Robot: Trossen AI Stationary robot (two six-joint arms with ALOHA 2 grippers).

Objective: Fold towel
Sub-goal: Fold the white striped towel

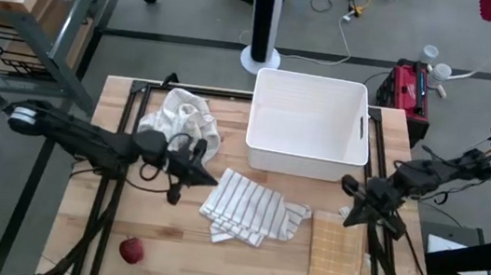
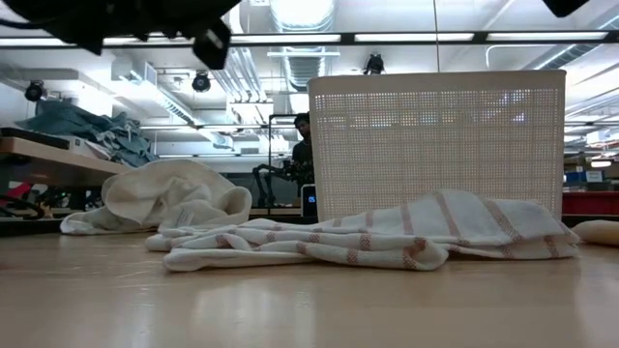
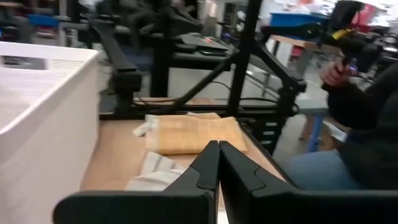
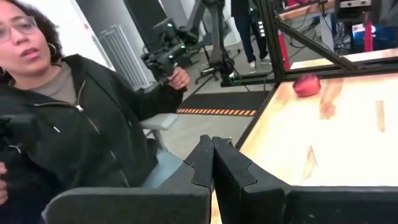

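The striped towel (image 1: 246,209) is being left crumpled at the middle of the table (image 1: 175,251), just in front of the white basket (image 1: 308,122). The left gripper (image 1: 206,177) is being held clenched and empty just beside the towel's left edge, apart from it. The right gripper (image 1: 349,218) is likewise being kept clenched on nothing, above the top edge of the yellow cloth (image 1: 337,260). A cream towel (image 1: 182,118) is seen bunched behind the left arm. A red apple (image 1: 131,250) is sitting near the front edge. A person (image 4: 68,118) is seated beside the table.
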